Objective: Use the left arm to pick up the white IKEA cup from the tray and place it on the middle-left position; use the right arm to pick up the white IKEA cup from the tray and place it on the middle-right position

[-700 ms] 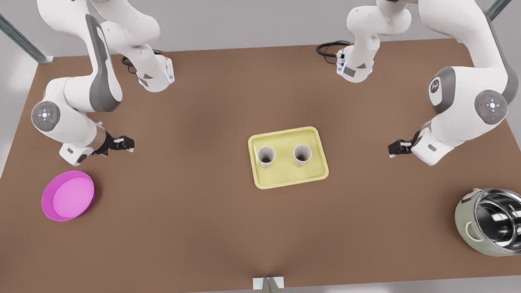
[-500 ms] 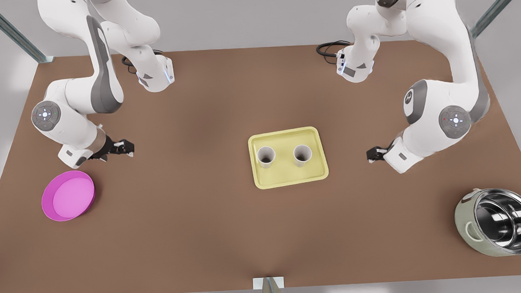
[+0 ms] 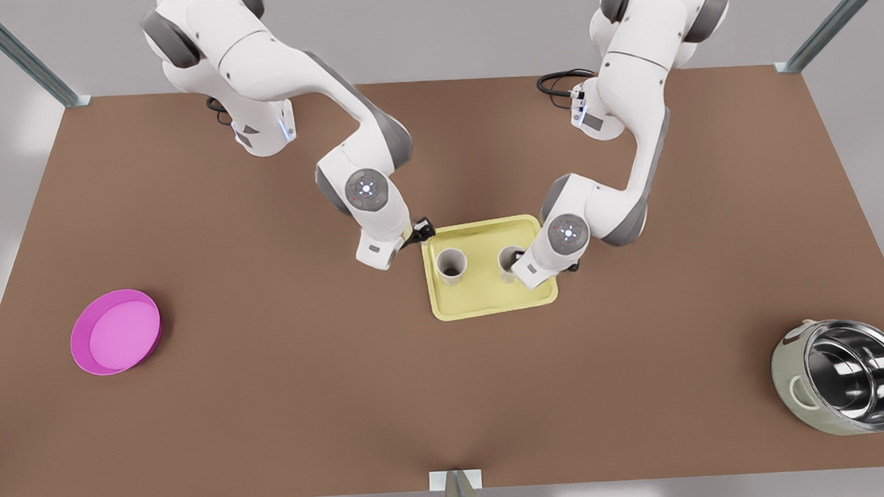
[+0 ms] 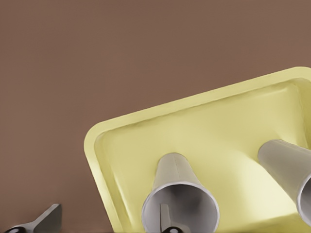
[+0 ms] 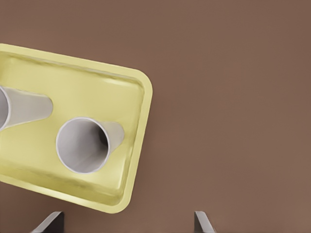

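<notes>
Grippers both hang empty. My left gripper (image 3: 421, 231), fingers spread, is at the tray's (image 3: 488, 309) far corner on the front view's left. The left cup (image 3: 451, 265) stands just past it, upright, mouth up. The right cup (image 3: 509, 264) stands beside it in the tray, and my right gripper (image 5: 127, 221) hovers over that cup's outer side, fingers wide apart. I judge each arm nearest its own cup. I can read no brand or writing.
</notes>
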